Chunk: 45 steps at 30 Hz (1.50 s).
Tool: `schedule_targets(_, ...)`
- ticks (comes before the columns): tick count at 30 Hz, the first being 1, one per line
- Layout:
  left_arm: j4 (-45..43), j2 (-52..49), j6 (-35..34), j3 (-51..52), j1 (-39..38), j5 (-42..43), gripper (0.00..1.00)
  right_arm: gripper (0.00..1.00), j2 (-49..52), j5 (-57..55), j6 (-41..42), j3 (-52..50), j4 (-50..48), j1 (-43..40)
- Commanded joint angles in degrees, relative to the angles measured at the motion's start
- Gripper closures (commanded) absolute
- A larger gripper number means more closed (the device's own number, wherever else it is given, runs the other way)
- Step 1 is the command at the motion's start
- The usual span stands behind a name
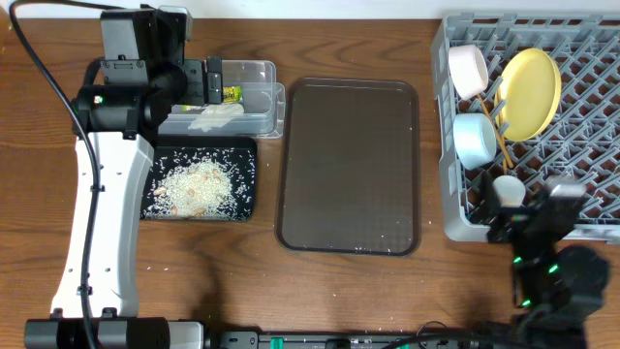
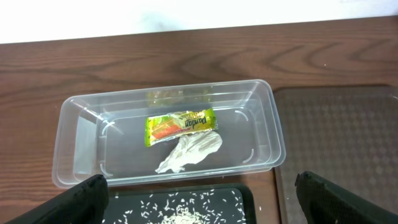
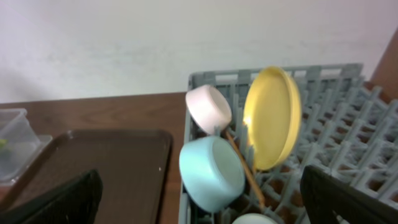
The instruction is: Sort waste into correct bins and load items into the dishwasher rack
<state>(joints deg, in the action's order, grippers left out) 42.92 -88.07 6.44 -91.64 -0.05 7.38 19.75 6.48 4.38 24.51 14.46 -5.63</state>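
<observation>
The left gripper (image 2: 199, 186) hangs with its fingers spread wide and nothing between them. Just under it lies the black tray (image 2: 245, 193) with the rice grains (image 2: 180, 216). Ahead is the clear tub (image 2: 81, 149) — its long axis runs across the fingers, and this arm is the nearer one. Inside rest the crumpled white scrap (image 2: 189, 152) and, touching it behind, the green-and-yellow wrapper (image 2: 180, 126), lying flat. Far off, the right gripper (image 3: 200, 177) — also spread, empty — faces the dishwasher rack (image 3: 348, 81).
</observation>
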Motion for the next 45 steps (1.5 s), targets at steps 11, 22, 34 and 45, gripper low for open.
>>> schedule_targets(11,-0.04,0.07,0.61,-0.74,0.13,0.11,0.02,0.01,-19.47,-2.75,0.92,-24.2,-11.1,4.28)
schedule_targets(22,-0.04,0.07,0.61,-0.74,0.13,0.11,0.02,0.01,-19.45,-3.21,1.33,-24.2,-10.51,5.07)
schedule_targets(34,-0.04,0.07,0.61,-0.74,0.13,0.11,0.02,0.01,-19.45,-3.21,1.33,-24.2,-10.51,5.07)
schedule_targets(45,1.03,2.38,0.63,-0.42,0.09,-6.1,0.02,0.01,-19.45,-3.21,1.33,-24.2,-10.51,5.07)
